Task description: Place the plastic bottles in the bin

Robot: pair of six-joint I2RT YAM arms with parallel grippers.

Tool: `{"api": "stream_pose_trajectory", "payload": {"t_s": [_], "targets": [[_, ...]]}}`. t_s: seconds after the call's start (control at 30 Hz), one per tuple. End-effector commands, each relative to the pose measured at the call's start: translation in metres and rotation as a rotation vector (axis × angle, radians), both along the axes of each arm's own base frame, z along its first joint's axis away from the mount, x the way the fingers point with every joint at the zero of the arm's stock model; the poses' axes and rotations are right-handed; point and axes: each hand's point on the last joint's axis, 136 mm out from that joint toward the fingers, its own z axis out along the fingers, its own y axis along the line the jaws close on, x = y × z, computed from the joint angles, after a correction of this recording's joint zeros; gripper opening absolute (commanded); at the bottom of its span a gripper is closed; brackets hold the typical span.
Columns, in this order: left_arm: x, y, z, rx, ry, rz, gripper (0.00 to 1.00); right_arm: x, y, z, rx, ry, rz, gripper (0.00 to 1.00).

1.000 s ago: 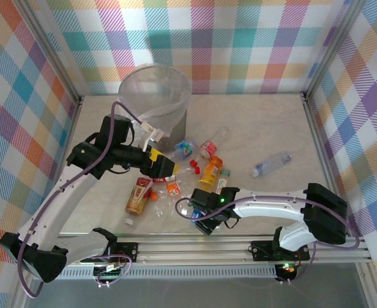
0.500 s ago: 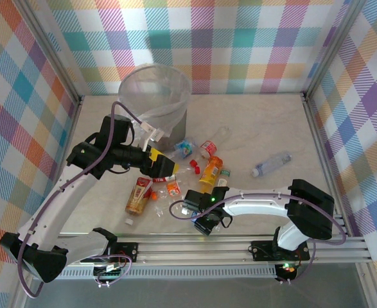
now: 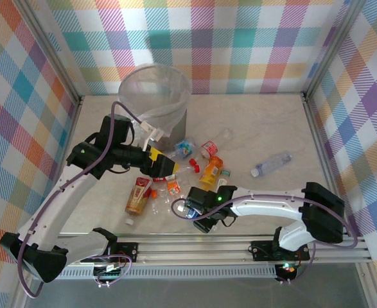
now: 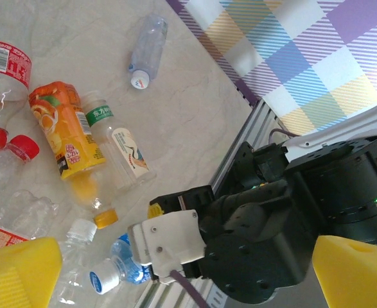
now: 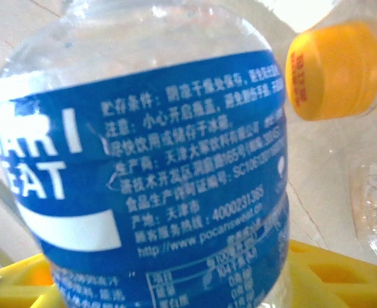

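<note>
The table (image 3: 259, 128) and the grey bin (image 3: 155, 96) at the upper centre-left of the overhead view are as they were a second ago. No bottle can be made out through the bin's crinkled liner.

The bottles (image 3: 175, 183) lie scattered across the middle of the table below the bin. A clear bottle (image 3: 271, 163) lies well apart to the right.

The left gripper (image 3: 164, 165) has not moved. It hangs over the upper left of the heap, jaws spread wide and empty.

The change is on the right. Over the last second the right arm has shifted only slightly in the overhead view. The right gripper (image 3: 194, 208) now sits at the lower edge of the heap, around a blue-labelled bottle (image 5: 169, 179). Its jaws have been narrowing.

In the right wrist view that bottle lies between the yellow pads (image 5: 329, 269), which show at both lower corners. I cannot tell whether they press on it yet or only flank it.

An orange cap (image 5: 336, 70) lies just beside the bottle at the upper right. It probably belongs to the orange bottle (image 3: 210, 170).

I judge this to be the start of a pickup. The bottle is not yet lifted, and the carry to the bin is still to come. Nearly all of the task remains.
</note>
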Motion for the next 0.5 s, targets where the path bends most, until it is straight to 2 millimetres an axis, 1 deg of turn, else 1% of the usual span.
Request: {"api": "stream_pose_trajectory", "payload": {"t_s": [0.0, 0.23, 0.37, 0.47], "targets": [[0.000, -0.003, 0.015, -0.041, -0.049, -0.002, 1.00, -0.005, 0.004, 0.008, 0.051, -0.001, 0.031, 0.57], [0.005, -0.006, 0.017, -0.064, -0.041, 0.011, 1.00, -0.004, 0.002, 0.005, 0.034, -0.006, 0.019, 0.57], [0.007, -0.006, 0.019, -0.070, -0.049, 0.023, 1.00, -0.003, 0.004, 0.007, 0.062, -0.014, 0.017, 0.57], [0.012, -0.008, 0.025, -0.098, -0.050, 0.047, 0.99, -0.004, 0.007, 0.009, 0.094, -0.016, 0.017, 0.57]]}}
